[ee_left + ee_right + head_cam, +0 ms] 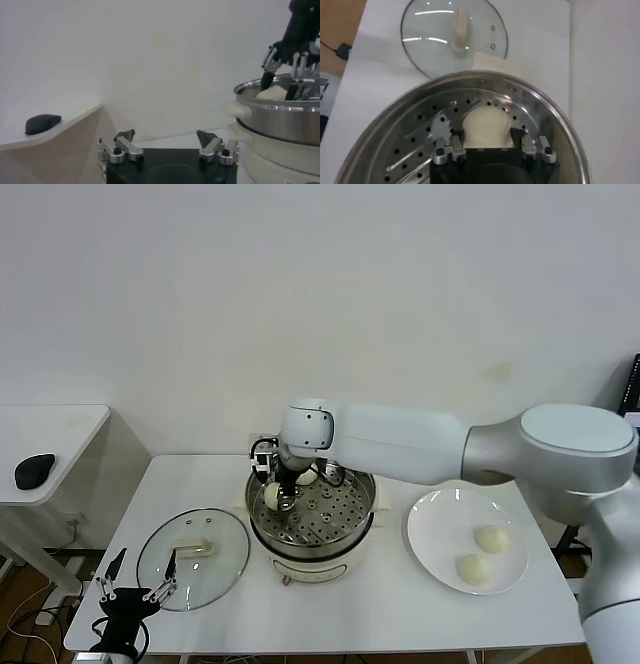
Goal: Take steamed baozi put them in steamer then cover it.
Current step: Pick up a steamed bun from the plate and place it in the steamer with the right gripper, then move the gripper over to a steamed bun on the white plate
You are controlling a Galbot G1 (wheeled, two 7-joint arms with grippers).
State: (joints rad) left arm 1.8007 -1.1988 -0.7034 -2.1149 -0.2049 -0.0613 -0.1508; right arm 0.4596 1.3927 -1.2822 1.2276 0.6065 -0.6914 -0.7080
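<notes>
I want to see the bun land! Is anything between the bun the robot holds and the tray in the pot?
Nothing visible is in the way. The right tool holds a baozi right over the steamer's perforated tray, inside the rim. The cover lies on the table beside the pot.

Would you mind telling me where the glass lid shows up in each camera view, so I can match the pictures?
Head view: the glass lid lies flat on the table, lower left, beside the steamer.
Left wrist view: not in it.
Right wrist view: at the picture's top, beyond the steamer's rim, its cream handle visible.
Shared landmark: the steamer, also in the left wrist view.
</notes>
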